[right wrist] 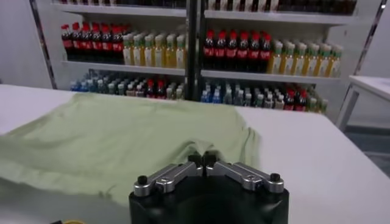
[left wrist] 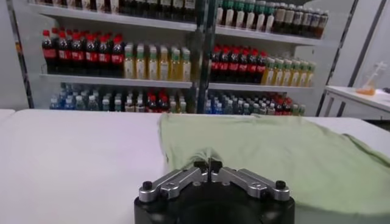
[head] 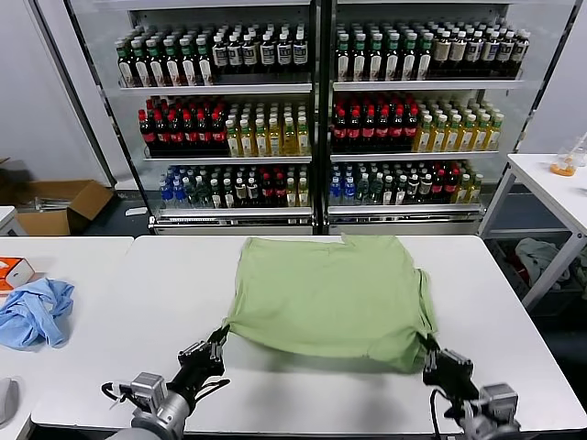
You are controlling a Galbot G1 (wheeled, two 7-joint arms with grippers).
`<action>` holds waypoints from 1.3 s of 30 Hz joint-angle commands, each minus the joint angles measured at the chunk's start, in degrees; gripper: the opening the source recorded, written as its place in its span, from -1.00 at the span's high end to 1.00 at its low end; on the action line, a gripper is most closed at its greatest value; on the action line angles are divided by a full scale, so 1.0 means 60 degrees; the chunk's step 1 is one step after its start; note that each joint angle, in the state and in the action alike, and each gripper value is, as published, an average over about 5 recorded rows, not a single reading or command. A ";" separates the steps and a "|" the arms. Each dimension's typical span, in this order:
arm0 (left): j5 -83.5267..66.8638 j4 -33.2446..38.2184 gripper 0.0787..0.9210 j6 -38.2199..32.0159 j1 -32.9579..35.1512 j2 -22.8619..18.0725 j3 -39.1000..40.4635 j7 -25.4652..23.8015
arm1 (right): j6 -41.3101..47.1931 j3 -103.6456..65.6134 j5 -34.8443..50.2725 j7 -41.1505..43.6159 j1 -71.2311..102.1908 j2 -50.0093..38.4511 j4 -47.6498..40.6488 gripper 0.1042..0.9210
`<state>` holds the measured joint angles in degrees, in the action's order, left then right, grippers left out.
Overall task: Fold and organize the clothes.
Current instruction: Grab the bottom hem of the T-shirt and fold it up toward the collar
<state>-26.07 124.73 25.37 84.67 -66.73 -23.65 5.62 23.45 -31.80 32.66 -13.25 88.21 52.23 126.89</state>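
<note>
Shirt [head: 330, 293] pinched by left hand [head: 218, 339] and right hand [head: 429, 346] — blue garment [head: 35, 312] well apart.

Soft matt green cloth shirt [head: 328, 298] lies on a smooth white table [head: 138, 312].

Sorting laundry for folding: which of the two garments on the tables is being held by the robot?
The light green soft-fabric shirt, spread centrally with both near corners pinched; the crumpled light blue garment lies untouched far left.

Shirt [head: 330, 298] on table [head: 138, 367], garment [head: 37, 312] at its left.
</note>
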 commanded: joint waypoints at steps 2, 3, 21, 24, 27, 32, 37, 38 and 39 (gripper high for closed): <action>-0.0120 -0.1158 0.96 0.0019 -0.1380 0.0330 0.0366 -0.0008 | 0.0026 0.0229 0.0366 -0.0012 -0.2025 -0.0629 -0.1281 1.00; -0.0104 -0.1306 0.96 0.0023 -0.1548 0.0352 0.0438 -0.0008 | 0.0030 0.0308 0.0369 0.0001 -0.2223 -0.0675 -0.1452 1.00; 0.0561 -0.3221 0.96 0.0017 -0.3166 0.0158 0.1417 0.0065 | 0.0316 0.2184 -0.0513 0.0463 -0.4220 -0.0743 -0.3360 1.00; 0.0586 -0.3340 0.93 -0.0016 -0.3239 0.0092 0.1461 0.0092 | 0.0366 0.2294 -0.0811 0.0522 -0.4267 -0.0639 -0.3446 0.99; 0.0649 -0.3434 0.83 -0.0041 -0.3298 0.0019 0.1483 0.0121 | 0.0531 0.2373 -0.1088 0.0611 -0.4246 -0.0571 -0.3435 0.90; 0.0695 -0.3443 0.53 -0.0049 -0.3285 -0.0117 0.1478 0.0196 | 0.0621 0.2386 -0.1456 0.0730 -0.3949 -0.0469 -0.3252 0.56; 0.0769 -0.3127 0.18 -0.0088 -0.2906 -0.0236 0.1343 0.0278 | 0.0579 0.1923 -0.1627 0.0692 -0.3246 -0.0401 -0.2627 0.22; 0.0776 -0.3052 0.12 -0.0097 -0.2797 -0.0258 0.1299 0.0292 | 0.0571 0.1793 -0.1672 0.0668 -0.3044 -0.0396 -0.2466 0.13; 0.0781 -0.2993 0.03 -0.0107 -0.2689 -0.0280 0.1261 0.0307 | 0.0560 0.1658 -0.1714 0.0643 -0.2824 -0.0388 -0.2314 0.07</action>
<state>-21.62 106.44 24.66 67.43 -68.32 -15.97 7.47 26.21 -21.16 23.69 -9.93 69.38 50.20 111.51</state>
